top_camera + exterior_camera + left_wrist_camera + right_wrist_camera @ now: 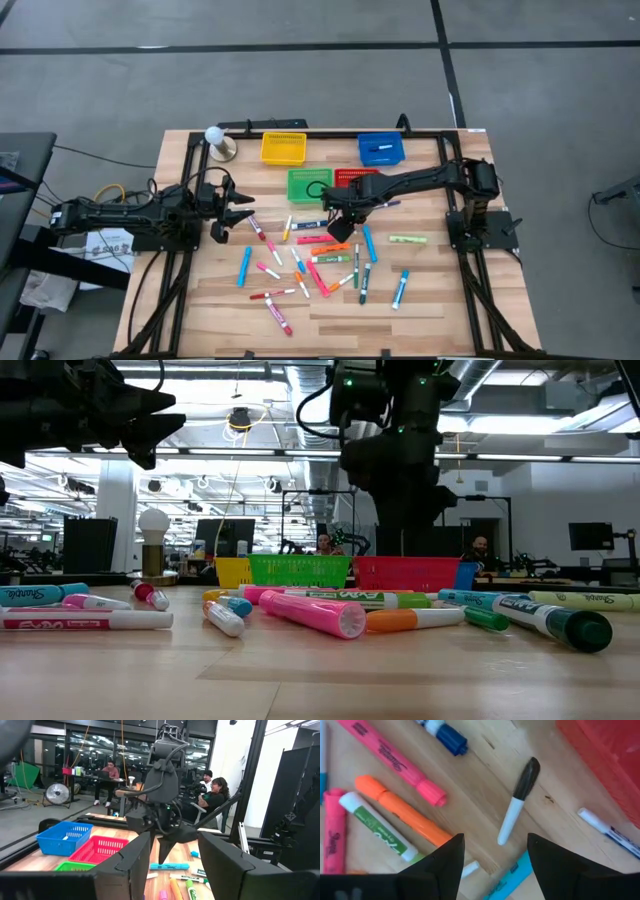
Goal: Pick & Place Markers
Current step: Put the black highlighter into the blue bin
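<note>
Many markers [312, 262] in pink, orange, green, blue and white lie flat and scattered on the wooden table [440, 300]. My right gripper [495, 845] hangs open over the far part of the scatter [339, 226], pointing down. A white marker with a black cap [518, 802] lies just beyond its fingertips, and an orange marker [405, 812] lies beside one finger; neither is touched. At the table's left my left gripper [220, 210] waits open and level, nothing between its fingers [135, 862].
Four mesh baskets stand at the far side: yellow [283, 148], blue [381, 149] with something white inside, green [308, 184] and red [352, 177], the red one close to my right gripper. A bulb-shaped object [215, 140] stands at the far left. People sit beyond the table [212, 790].
</note>
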### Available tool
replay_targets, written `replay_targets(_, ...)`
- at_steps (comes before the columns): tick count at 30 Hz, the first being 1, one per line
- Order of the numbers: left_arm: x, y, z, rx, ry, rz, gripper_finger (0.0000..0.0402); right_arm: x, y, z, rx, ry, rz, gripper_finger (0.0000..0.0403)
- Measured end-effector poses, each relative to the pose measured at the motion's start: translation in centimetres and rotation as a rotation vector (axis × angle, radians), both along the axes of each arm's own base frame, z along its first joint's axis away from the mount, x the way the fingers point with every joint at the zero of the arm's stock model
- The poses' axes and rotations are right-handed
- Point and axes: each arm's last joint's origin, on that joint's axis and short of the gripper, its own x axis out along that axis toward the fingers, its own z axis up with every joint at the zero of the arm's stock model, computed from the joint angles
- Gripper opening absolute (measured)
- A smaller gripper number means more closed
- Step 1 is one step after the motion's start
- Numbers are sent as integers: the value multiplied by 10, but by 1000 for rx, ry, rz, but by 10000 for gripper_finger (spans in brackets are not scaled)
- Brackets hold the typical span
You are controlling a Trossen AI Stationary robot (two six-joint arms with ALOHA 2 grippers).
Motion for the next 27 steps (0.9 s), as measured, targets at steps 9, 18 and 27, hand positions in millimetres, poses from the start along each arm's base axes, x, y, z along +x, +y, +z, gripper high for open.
replay_targets(9, 0, 0, 0, 0, 0, 0, 167, 2, -1, -3, -3, -3, -16, 185)
replay_targets(18, 0, 0, 0, 0, 0, 0, 167, 9, -3, -35, -33, 82, -29, 191)
replay_targets(27, 0, 0, 0, 0, 0, 1, 167, 14, -9, -51, -51, 99, -36, 187)
